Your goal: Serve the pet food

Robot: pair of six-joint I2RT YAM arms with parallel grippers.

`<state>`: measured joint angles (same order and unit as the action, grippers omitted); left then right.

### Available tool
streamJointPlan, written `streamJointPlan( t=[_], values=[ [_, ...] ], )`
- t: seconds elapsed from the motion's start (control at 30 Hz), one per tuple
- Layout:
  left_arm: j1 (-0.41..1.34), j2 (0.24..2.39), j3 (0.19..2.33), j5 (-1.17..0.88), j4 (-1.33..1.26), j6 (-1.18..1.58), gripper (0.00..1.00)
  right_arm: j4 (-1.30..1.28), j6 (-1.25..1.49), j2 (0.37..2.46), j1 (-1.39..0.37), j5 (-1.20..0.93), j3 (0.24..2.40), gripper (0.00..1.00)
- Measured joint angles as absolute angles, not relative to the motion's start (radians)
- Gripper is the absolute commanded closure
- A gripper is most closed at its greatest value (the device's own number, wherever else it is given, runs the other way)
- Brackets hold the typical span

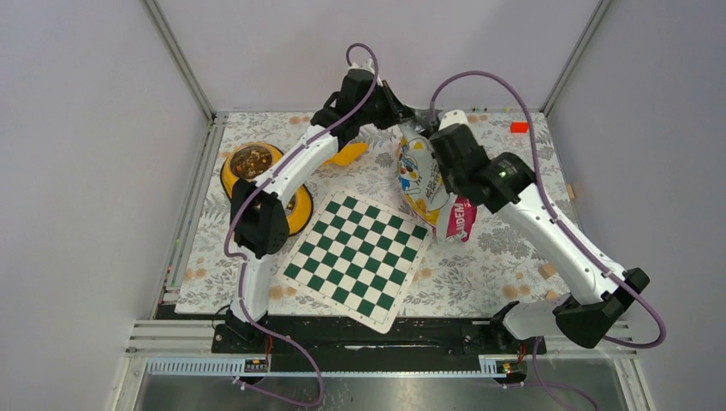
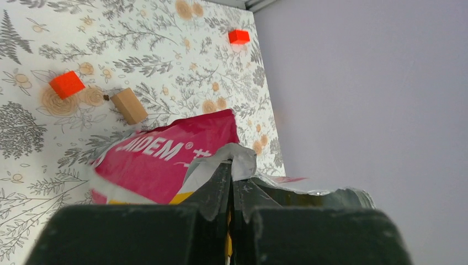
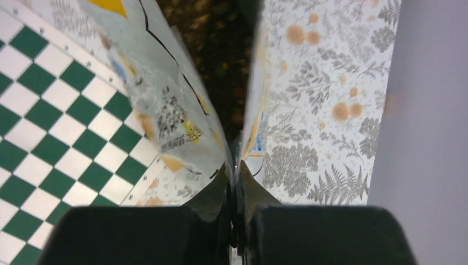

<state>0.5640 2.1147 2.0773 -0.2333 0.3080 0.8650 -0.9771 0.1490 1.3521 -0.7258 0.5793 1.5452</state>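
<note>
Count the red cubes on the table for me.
2. In the left wrist view, one red cube lies near a wooden block, another farther off by the wall. The top view shows just one; the bag may hide more.

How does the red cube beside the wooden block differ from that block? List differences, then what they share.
Colour: the red cube is bright orange-red, the wooden block plain tan. Shape: the cube's sides look about equal, the block is longer than wide. Place: the block lies nearer the pink bag than the cube. Shared: both lie loose on the floral table cover, not touching each other.
</note>
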Motion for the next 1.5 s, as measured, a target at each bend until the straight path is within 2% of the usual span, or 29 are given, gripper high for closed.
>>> streamJointPlan(
  t=[0.27, 0.5, 0.8, 1.0, 1.03, 1.13, 1.2, 1.27, 1.37, 1.5],
  values=[
    [0.528, 2.096, 2.09, -0.208, 0.344, 0.889, 1.0, -0.847, -0.035, 1.349, -0.518, 0.374, 1.62, 1.0],
    [0.518, 1.959, 1.969, -0.123, 0.389, 0.836, 1.0, -0.765, -0.155, 1.348, -0.41, 0.182, 1.62, 1.0],
    [0.488, 1.859, 1.959, -0.088, 0.467, 0.707, 1.0, -0.668, -0.197, 1.369, -0.356, 0.025, 1.617, 1.0],
    [0.477, 1.757, 1.802, -0.056, 0.463, 0.678, 1.0, -0.575, -0.226, 1.37, -0.35, -0.069, 1.509, 1.0],
    [0.475, 1.736, 1.753, -0.054, 0.458, 0.677, 0.98, -0.561, -0.231, 1.37, -0.35, -0.082, 1.485, 0.95],
    [0.472, 1.703, 1.647, -0.064, 0.427, 0.68, 0.79, -0.546, -0.252, 1.376, -0.348, -0.116, 1.415, 0.67],
    [0.469, 1.682, 1.606, -0.076, 0.379, 0.673, 0.65, -0.557, -0.257, 1.384, -0.336, -0.111, 1.422, 0.55],
    [0.453, 1.655, 1.597, -0.09, 0.326, 0.654, 0.57, -0.571, -0.26, 1.395, -0.315, -0.104, 1.461, 0.42],
    [0.406, 1.609, 1.608, -0.13, 0.262, 0.609, 0.47, -0.585, -0.265, 1.406, -0.304, -0.106, 1.526, 0.31],
    [0.344, 1.59, 1.674, -0.247, 0.2, 0.513, 0.45, -0.63, -0.281, 1.415, -0.302, -0.132, 1.612, 0.28]
  ],
)
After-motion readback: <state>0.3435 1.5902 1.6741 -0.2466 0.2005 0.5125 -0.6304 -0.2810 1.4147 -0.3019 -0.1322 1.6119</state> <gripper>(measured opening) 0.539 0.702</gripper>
